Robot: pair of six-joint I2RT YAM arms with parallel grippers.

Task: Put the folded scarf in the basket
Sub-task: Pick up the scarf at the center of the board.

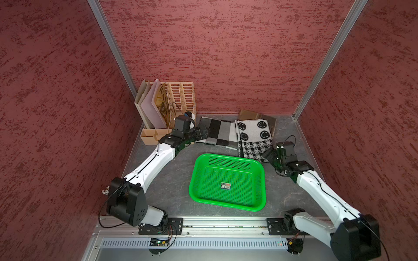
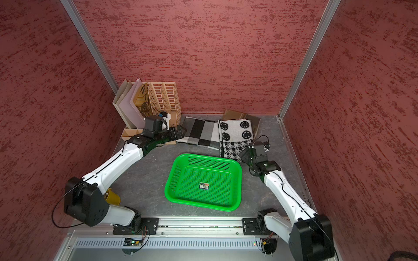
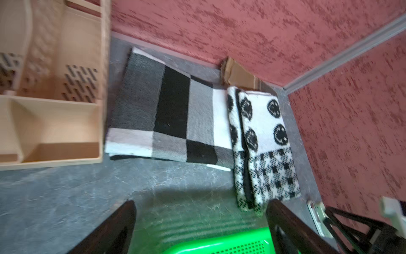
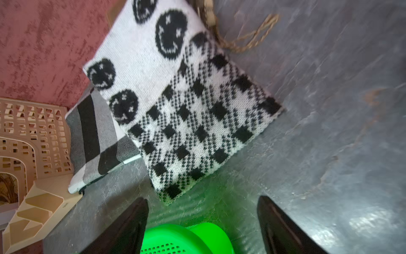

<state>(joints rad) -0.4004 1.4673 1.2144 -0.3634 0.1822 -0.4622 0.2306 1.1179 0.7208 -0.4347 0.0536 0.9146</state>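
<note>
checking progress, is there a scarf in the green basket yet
No, the basket holds only its sticker label; the checked scarf and the smiley scarf lie on the table behind it.

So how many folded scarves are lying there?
2. A checked grey-and-black scarf lies beside the beige file organiser; a smiley-face scarf lies next to it, both behind the green basket. None seems hidden.

Plastic, cloth, metal and rough wall

Basket (image 1: 228,163): glossy green perforated plastic. Smiley scarf (image 1: 253,135): matt knit. Checked scarf (image 1: 217,133): matt woven cloth. Organiser (image 1: 183,97): matt beige plastic. Table (image 1: 172,180): smooth grey, faint sheen. Wall (image 1: 226,56): rough red. Rail (image 1: 226,222): bare metal.
</note>
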